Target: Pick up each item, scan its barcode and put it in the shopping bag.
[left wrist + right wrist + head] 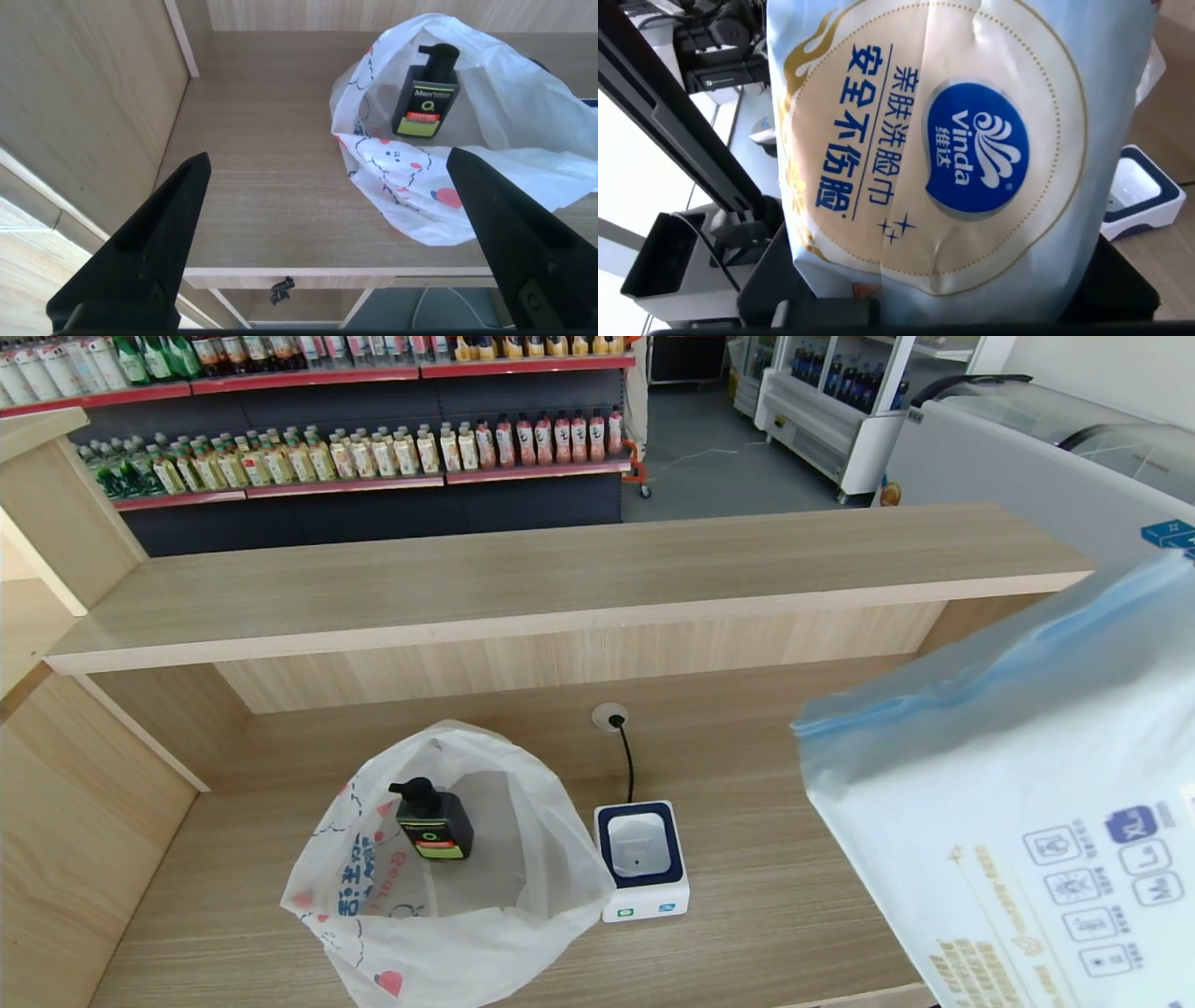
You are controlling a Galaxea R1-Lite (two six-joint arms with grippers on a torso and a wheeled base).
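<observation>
1. My right gripper (948, 301) is clenched on a big soft pack (1018, 803). Its dark fingers (775, 280) press the pack from two sides, and I hold it up in the air over the right part of the counter (766, 896).
2. The scanner (642, 859) lies to my left of the pack and lower, flat on the counter with its window facing up. I judge that this is the relation the coming move turns on: the pack must go left and down, with its barcode face toward that window. I cannot tell where the barcode is.
3. The long axis of the pack seems to run slanted, from the low near corner up and away from me.
4. The shopping bag (439, 868) stands just beside the scanner, on its left side, with the mouth open. The scanner is therefore between the pack and the bag.
5. My left gripper (327, 233) is released, its fingers (154, 243) wide apart and holding nothing. It hangs short of the counter's near edge, to the left of the bag, so it is the nearer arm to the bag.
6. I count one pack in my hold, one scanner, one bag, and one black pump bottle (431, 821) already inside the bag.
</observation>
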